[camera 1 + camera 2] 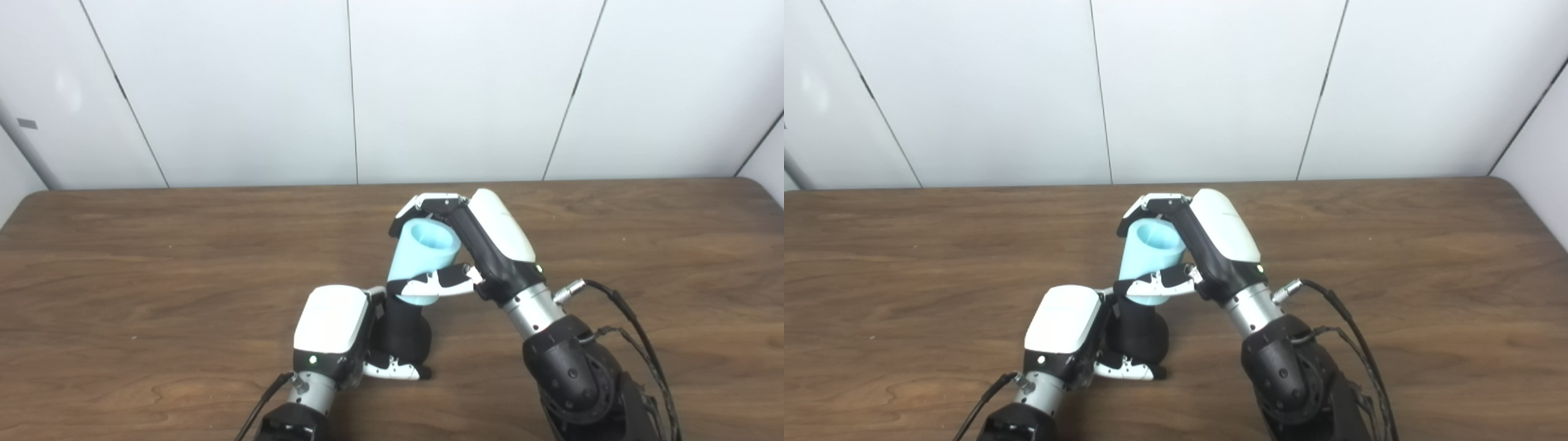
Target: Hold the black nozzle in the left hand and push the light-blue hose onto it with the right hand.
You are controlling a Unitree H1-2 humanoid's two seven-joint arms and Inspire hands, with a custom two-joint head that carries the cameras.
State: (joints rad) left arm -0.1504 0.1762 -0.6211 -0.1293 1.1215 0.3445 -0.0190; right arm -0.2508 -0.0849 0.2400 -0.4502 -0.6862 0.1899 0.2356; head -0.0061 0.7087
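Note:
The black nozzle (pixel 402 332) stands upright on the wooden table (pixel 122 257), near the front centre. My left hand (pixel 334 334) is shut on the nozzle's base, thumb wrapped in front. The light-blue hose (pixel 422 257) is a short, wide tube sitting on top of the nozzle, tilted a little to the right, open end up. My right hand (pixel 484 245) is shut on the hose, fingers over its far rim and thumb across its lower front. The same things show in the right eye view: nozzle (pixel 1139 331), hose (pixel 1148 257), left hand (pixel 1062 334), right hand (pixel 1213 245).
White wall panels (pixel 392 92) rise behind the table's far edge. A black cable (pixel 631 331) loops off my right forearm at the lower right. The table's right corner shows at the far right.

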